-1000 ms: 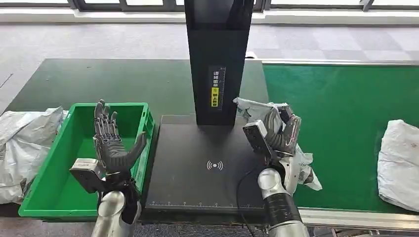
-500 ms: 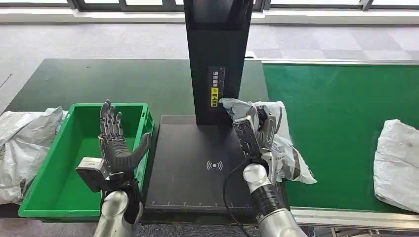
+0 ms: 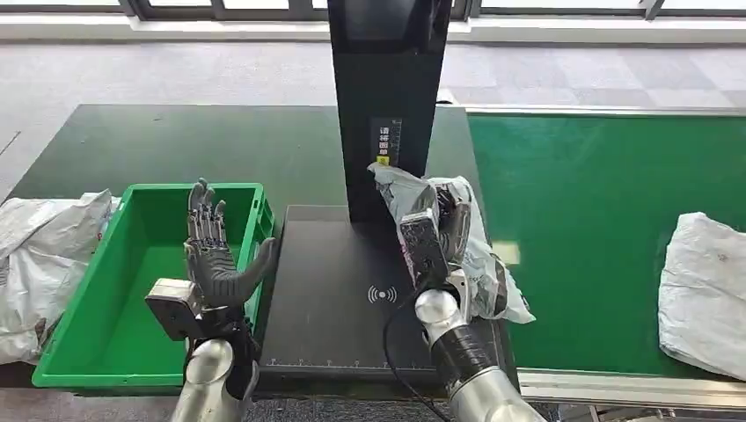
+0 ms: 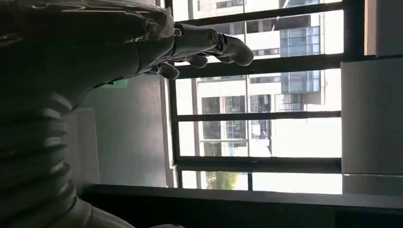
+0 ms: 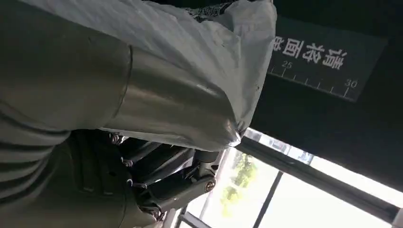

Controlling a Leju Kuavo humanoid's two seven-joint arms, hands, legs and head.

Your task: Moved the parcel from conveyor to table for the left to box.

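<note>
One grey parcel [image 3: 457, 242] gripped in right hand [image 3: 438, 236] above black table [image 3: 334, 299] at 3 o'clock edge, left hand [image 3: 214, 255] empty, fingers spread, over one green box [image 3: 97, 325], two more bags [image 3: 704, 281] at 3 and 9 o'clock.

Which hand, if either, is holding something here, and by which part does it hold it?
The right hand grips the grey parcel around its upper middle, the lower end hanging free. The left hand holds nothing, fingers spread.

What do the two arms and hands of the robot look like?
Both arms are silver tubes with a black ribbed section near the wrist. The left hand and right hand have dark grey jointed fingers. Each wrist carries a grey box-shaped module, and a thin black cable loops beside the right forearm.
</note>
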